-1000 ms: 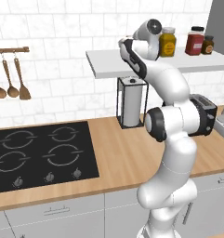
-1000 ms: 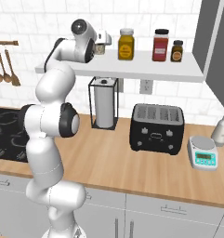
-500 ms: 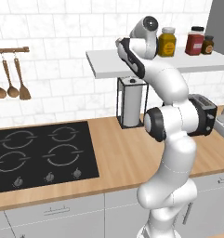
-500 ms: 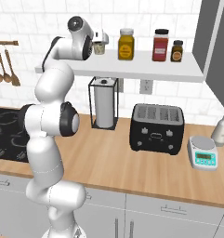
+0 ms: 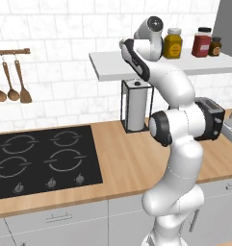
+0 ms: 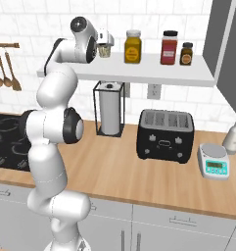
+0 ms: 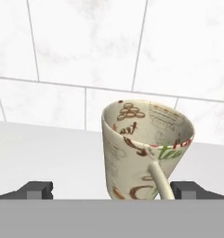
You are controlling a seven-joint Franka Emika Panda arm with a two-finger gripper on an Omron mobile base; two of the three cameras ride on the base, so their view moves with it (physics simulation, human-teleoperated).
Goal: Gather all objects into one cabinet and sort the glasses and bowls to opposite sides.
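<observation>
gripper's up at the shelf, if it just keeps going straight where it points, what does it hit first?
Most likely the cream mug: in the hand view it stands upright on the white shelf, dead ahead between the open gripper fingertips, handle facing the camera. Behind it is the tiled wall. How far the mug is cannot be told.

Only legible-ish text was on the cream mug [image 7: 143, 151], seen in the hand view. A green word on its outer wall beside the handle read roughly "tea", partly cut off by the handle. Brown script sat on the inner wall below the rim, too distorted to read. Fine print also ran along the inside near the far rim, too small to make out. Spice jars [image 6: 169, 48] on the shelf [image 6: 139, 74] had coloured faces but no readable labels in either base view. The scale [image 6: 215, 166] had a display panel, no digits legible. The toaster [image 6: 165, 135] front showed small marks, unreadable.
</observation>
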